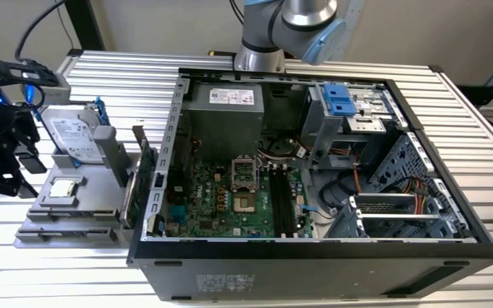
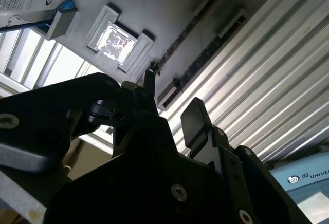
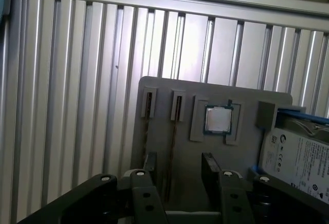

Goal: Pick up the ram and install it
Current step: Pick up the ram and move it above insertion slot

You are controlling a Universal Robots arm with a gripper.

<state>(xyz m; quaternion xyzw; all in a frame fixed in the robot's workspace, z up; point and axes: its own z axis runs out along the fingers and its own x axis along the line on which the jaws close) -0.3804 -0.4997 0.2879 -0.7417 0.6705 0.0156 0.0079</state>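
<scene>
jaws apart abv ram (image 3: 172,147) in gray holder (image 3: 247,106)

A ribbed metal table (image 1: 474,112) spans the scene; behind the table rises a plain pale wall (image 1: 161,25), evenly lit.

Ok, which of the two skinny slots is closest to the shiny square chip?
The near slot, right next to the square chip in the first wrist view. The other slot lies beyond it, by the grey holder's outer edge.
</scene>
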